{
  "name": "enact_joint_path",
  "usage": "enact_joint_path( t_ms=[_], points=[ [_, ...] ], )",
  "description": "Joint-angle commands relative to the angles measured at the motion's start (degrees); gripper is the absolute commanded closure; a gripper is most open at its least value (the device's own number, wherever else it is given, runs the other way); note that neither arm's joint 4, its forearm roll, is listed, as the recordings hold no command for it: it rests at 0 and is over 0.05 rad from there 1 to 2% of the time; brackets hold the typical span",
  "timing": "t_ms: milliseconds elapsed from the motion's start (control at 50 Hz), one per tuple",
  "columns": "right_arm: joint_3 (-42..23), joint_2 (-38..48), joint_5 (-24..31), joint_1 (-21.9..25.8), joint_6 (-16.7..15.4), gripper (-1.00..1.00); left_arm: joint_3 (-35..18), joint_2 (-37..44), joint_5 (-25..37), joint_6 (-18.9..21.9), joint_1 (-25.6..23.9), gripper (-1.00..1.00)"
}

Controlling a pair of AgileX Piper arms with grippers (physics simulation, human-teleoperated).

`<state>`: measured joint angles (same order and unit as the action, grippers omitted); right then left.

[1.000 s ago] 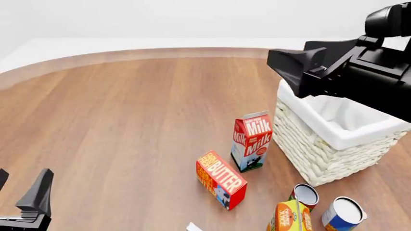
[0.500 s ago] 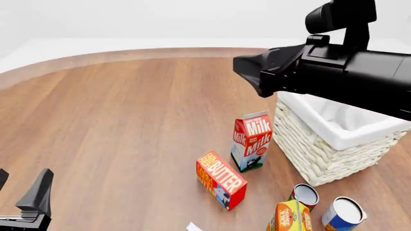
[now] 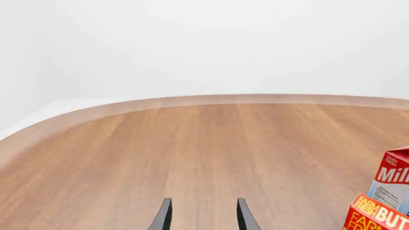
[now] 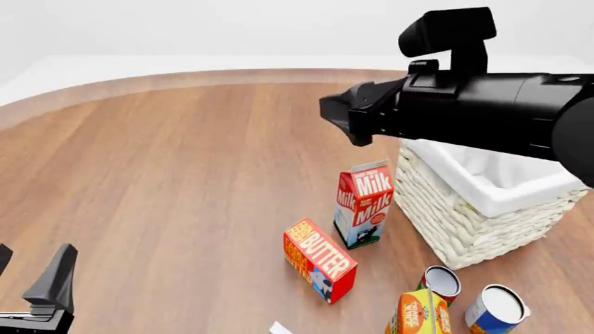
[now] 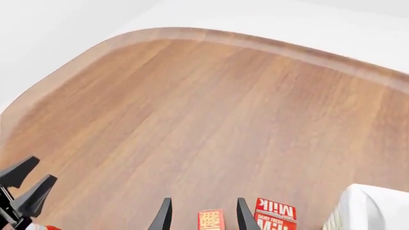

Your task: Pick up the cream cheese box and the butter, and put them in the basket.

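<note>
The butter point(image 4: 320, 259), a red-orange box with yellow lettering, lies on the wooden table left of the milk carton. It also shows in the left wrist view point(image 3: 377, 216) and the right wrist view point(image 5: 211, 220). Only a white corner of the cream cheese box point(image 4: 278, 328) shows at the bottom edge. The white wicker basket point(image 4: 464, 223) stands at the right; its rim shows in the right wrist view point(image 5: 374, 208). My right gripper point(image 4: 341, 122) hangs high above the table, left of the basket, open and empty point(image 5: 203, 216). My left gripper point(image 4: 33, 285) is low at the near left, open and empty point(image 3: 203, 218).
A red-and-white milk carton point(image 4: 364, 204) stands upright between the butter and the basket. Two open cans point(image 4: 443, 282) point(image 4: 496, 308) and an orange juice carton point(image 4: 418, 313) crowd the near right, in front of the basket. The table's curved far edge point(image 4: 232, 75) runs along the back.
My right arm has swung left, from above the basket to above the area beyond the milk carton. The left arm and the objects have not moved.
</note>
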<state>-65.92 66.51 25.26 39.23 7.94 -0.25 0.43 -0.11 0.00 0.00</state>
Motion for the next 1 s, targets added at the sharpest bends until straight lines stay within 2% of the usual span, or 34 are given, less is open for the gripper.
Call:
enact_joint_path(
  t_ms=[20, 180, 300, 440, 520, 700, 800, 820, 1000],
  points=[
    [0.0, 1.0, 1.0, 0.4, -0.2, -1.0, 0.0, 0.0, 0.0, 0.0, 0.0, -1.0],
    [2.4, 0.7, 0.2, 0.4, -0.1, -1.0, 0.0, 0.0, 0.0, 0.0, 0.0, -1.0],
    [6.7, 0.1, -3.0, 0.7, 1.4, -1.0, 0.0, 0.0, 0.0, 0.0, 0.0, -1.0],
    [8.5, -0.2, -3.8, 0.7, 2.4, -1.0, 0.0, 0.0, 0.0, 0.0, 0.0, -1.0],
    [10.9, 0.6, -5.4, 0.8, 2.6, -1.0, 0.0, 0.0, 0.0, 0.0, 0.0, -1.0],
    [12.0, 0.4, -5.7, 0.6, 2.3, -1.0, 0.0, 0.0, 0.0, 0.0, 0.0, -1.0],
    [14.6, -0.2, -6.6, 0.5, 3.5, -1.0, 0.0, 0.0, 0.0, 0.0, 0.0, -1.0],
    [20.3, -1.1, -10.5, 0.7, 6.8, -1.0, 0.0, 0.0, 0.0, 0.0, 0.0, -1.0],
    [21.4, -1.2, -11.3, 0.4, 6.8, -1.0, 0.0, 0.0, 0.0, 0.0, 0.0, -1.0]
  ],
)
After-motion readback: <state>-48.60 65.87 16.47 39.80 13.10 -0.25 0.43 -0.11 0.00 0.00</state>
